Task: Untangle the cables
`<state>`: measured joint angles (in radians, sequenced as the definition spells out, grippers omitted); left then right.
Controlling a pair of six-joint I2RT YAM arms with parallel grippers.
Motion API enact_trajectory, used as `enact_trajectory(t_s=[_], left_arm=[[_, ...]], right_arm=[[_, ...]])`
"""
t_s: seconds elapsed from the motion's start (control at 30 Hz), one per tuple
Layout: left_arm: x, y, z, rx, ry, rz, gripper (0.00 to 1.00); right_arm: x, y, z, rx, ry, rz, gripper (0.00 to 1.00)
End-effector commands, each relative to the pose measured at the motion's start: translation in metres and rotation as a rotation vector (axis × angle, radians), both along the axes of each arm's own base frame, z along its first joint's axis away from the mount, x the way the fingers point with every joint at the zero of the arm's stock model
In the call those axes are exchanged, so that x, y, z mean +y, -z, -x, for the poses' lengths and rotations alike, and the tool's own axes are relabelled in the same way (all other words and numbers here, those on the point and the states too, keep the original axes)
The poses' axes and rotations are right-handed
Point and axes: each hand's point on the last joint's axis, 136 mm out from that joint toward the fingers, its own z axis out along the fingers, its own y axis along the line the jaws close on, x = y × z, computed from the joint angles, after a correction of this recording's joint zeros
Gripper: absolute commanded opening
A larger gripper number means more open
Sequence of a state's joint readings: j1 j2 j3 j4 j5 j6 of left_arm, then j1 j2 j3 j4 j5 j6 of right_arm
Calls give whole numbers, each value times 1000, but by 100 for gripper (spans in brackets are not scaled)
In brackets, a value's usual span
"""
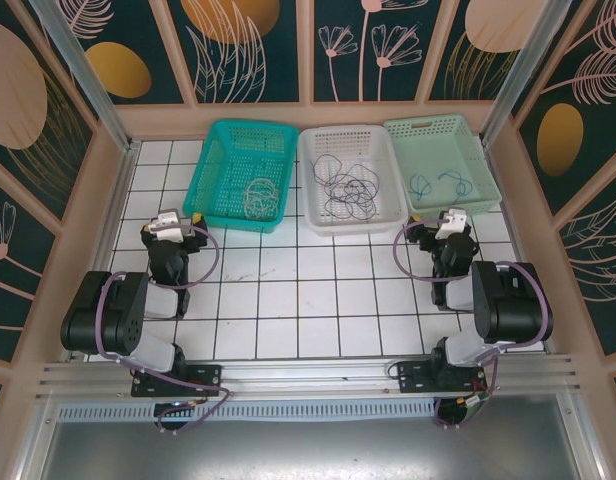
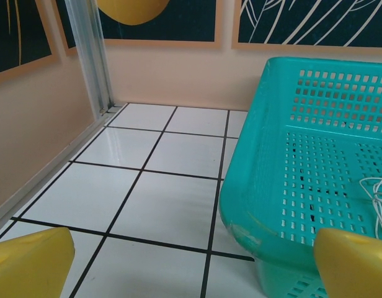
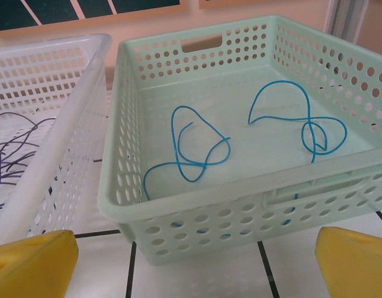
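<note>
With dark cables (image 1: 350, 188) tangled in the white basket (image 1: 353, 226), blue cables (image 3: 173, 127) in the green basket (image 3: 197, 211) and pale cables (image 1: 260, 194) in the teal basket (image 1: 233, 222), the left gripper (image 1: 178, 222) and right gripper (image 1: 451, 225), both wide open and empty, should pinch one outer strand and lift slowly.

Robot lab cell: aluminium frame (image 1: 308, 378), gridded tabletop (image 1: 308, 300), patterned wall panels (image 1: 248, 50).

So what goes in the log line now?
left gripper open by teal basket | right gripper open by green basket | dark cables tangled in white basket
</note>
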<state>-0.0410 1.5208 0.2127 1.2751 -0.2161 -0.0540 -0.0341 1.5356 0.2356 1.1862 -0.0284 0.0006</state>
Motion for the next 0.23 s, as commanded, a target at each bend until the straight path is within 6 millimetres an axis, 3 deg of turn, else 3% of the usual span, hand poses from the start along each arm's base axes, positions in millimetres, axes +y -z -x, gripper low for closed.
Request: enact_trajectory(t_s=[0.0,0.2], left_arm=[[-1,-10,-3,-37,8,15,99],[-1,-9,-3,-35,9,15,99]], right_arm=[[1,-12,-3,-48,-9,-11,99],[1,-12,-3,-51,-5,-8,99]])
